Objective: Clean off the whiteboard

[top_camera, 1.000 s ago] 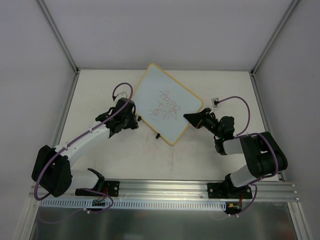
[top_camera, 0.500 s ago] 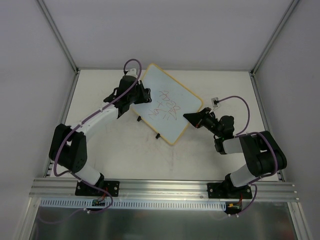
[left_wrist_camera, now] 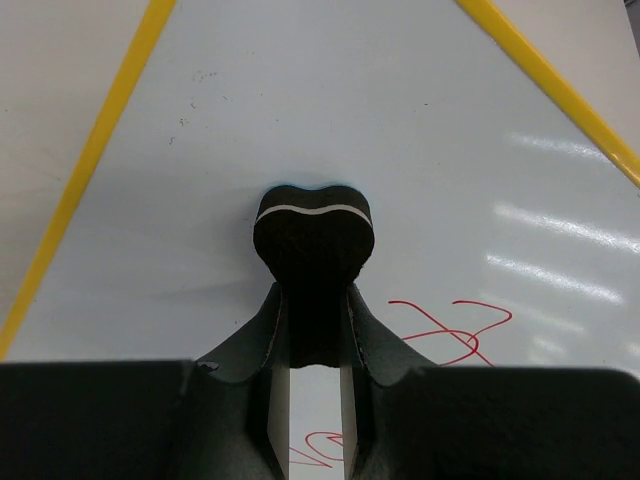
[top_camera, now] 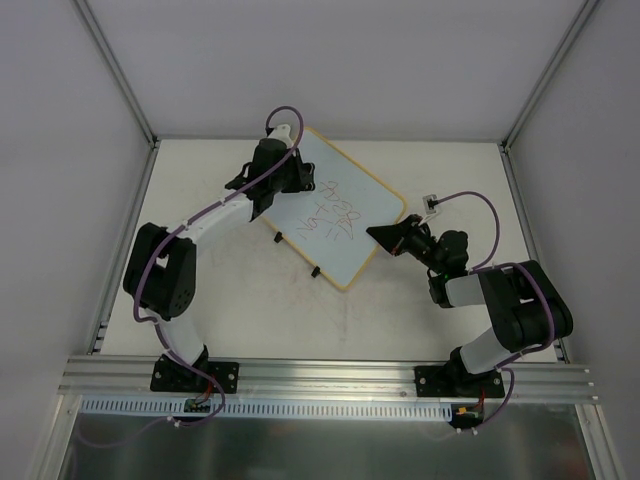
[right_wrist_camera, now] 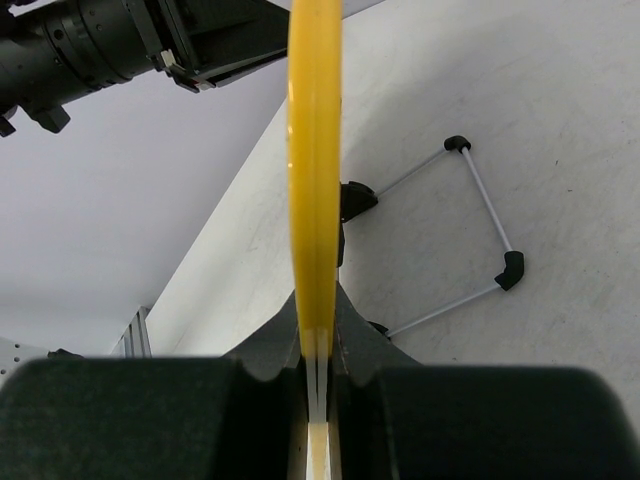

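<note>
The whiteboard (top_camera: 352, 215) lies cornerwise in the far middle of the table (top_camera: 250, 320), one corner pointing far and another pointing right. The right gripper (top_camera: 384, 236) is clamped on the yellow rim partway along the near-right edge. Its wrist view shows the rim pinched between its closed fingers (right_wrist_camera: 275, 347), so it steadies the board. The left gripper (top_camera: 303, 183) reaches over the board's far-left part, closed tight on a small black eraser (left_wrist_camera: 313, 232) whose end appears to touch bare white surface. The red writing (top_camera: 335, 222) runs across the middle of the board, to the near right of the eraser — a good deal of it unwiped.

My read is that the wiping step is in hand, with most of it left to do. The next move calls for dragging the eraser toward the near right across the red strokes, pressed firmly enough to rub — while the right grip keeps the board from sliding.
</note>
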You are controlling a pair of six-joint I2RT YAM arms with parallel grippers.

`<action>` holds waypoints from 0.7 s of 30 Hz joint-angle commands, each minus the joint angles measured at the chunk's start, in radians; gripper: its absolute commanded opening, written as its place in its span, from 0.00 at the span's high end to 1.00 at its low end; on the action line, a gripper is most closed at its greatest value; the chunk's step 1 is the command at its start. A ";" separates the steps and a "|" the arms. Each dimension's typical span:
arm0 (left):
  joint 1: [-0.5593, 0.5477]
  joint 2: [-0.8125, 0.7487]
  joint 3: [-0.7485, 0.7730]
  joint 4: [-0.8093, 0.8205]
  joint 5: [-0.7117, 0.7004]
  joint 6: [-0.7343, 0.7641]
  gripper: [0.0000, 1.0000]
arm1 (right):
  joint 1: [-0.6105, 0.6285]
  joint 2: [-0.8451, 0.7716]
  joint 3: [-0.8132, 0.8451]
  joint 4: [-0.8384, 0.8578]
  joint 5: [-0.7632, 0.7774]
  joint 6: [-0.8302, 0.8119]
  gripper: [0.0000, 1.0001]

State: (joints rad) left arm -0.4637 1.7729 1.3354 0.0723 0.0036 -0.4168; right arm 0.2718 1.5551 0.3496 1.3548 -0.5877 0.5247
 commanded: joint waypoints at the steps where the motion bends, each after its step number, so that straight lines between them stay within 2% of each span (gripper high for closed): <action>1: -0.003 -0.039 -0.070 0.148 0.003 0.023 1.00 | 0.014 0.010 -0.001 0.176 -0.084 -0.032 1.00; 6: -0.003 -0.101 -0.188 0.253 -0.028 0.006 1.00 | 0.012 0.005 -0.003 0.175 -0.084 -0.037 1.00; 10: -0.003 -0.092 -0.226 0.303 -0.008 -0.014 1.00 | 0.014 0.011 -0.001 0.175 -0.086 -0.032 1.00; 16: -0.004 -0.079 -0.226 0.330 -0.007 0.015 1.00 | 0.014 0.008 -0.008 0.173 -0.081 -0.032 1.00; 21: -0.012 -0.053 -0.191 0.340 0.099 0.039 0.99 | 0.012 0.010 -0.003 0.175 -0.087 -0.034 1.00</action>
State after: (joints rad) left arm -0.4633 1.7100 1.1168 0.3401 0.0093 -0.4042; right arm 0.2718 1.5551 0.3496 1.3552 -0.5880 0.5251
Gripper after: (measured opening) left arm 0.154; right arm 0.082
